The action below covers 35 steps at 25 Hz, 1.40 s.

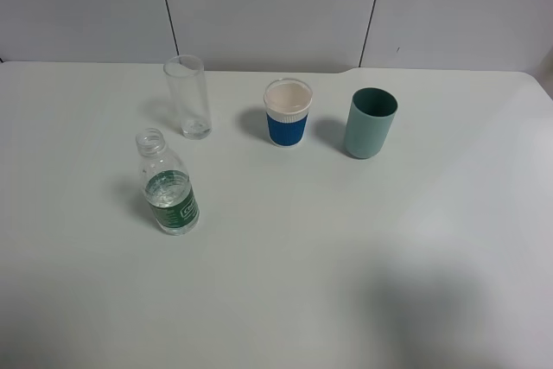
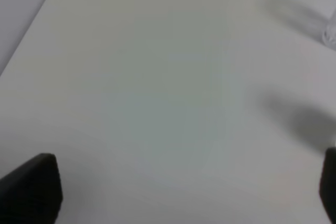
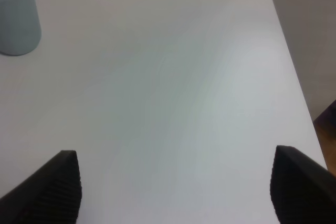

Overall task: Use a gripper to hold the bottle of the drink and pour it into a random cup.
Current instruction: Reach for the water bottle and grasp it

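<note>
On the table (image 1: 285, 257), at six o'clock from the tall glass (image 1: 189, 97), the bottle (image 1: 170, 186) stands upright, untouched; left gripper (image 2: 189, 158) gapes wide and right gripper (image 3: 174, 153) is part open above the tabletop.

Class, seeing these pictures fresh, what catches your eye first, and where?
Three cups stand in a row across the table: a clear tumbler left, a blue-and-white cup in the middle, a teal-green cup right. A capless green-labelled bottle stands upright in front of the tumbler.
</note>
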### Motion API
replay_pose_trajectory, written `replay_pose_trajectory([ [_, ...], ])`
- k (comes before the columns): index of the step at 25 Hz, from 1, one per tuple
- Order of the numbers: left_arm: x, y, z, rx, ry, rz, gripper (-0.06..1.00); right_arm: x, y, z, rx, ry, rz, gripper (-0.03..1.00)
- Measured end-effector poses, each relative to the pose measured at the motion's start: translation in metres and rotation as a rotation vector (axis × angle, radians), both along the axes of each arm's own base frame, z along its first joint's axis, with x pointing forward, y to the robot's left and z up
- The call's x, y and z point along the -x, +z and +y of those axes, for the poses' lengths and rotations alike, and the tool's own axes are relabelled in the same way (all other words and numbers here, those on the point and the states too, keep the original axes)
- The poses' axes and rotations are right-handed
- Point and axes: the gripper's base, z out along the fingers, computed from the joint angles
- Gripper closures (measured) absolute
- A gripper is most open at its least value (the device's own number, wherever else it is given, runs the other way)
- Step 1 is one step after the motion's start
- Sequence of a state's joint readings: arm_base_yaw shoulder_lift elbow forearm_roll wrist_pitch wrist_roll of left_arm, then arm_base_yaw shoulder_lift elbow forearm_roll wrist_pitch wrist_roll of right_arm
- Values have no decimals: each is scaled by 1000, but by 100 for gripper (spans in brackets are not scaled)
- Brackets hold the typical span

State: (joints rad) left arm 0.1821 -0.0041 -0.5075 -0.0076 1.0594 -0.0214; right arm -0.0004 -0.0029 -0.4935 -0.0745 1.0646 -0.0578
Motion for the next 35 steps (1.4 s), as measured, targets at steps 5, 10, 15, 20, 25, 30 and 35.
replay_pose_trajectory([
  [5, 0, 0, 0, 0, 0, 0, -5, 0, 0, 0, 0, 0, 0, 23],
  [10, 0, 0, 0, 0, 0, 0, -5, 0, 0, 0, 0, 0, 0, 23],
  [15, 0, 0, 0, 0, 0, 0, -5, 0, 0, 0, 0, 0, 0, 23],
  [20, 0, 0, 0, 0, 0, 0, -5, 0, 0, 0, 0, 0, 0, 23],
  [25, 0, 0, 0, 0, 0, 0, -5, 0, 0, 0, 0, 0, 0, 23],
  [30, 0, 0, 0, 0, 0, 0, -5, 0, 0, 0, 0, 0, 0, 23],
  [35, 0, 0, 0, 0, 0, 0, -5, 0, 0, 0, 0, 0, 0, 23],
])
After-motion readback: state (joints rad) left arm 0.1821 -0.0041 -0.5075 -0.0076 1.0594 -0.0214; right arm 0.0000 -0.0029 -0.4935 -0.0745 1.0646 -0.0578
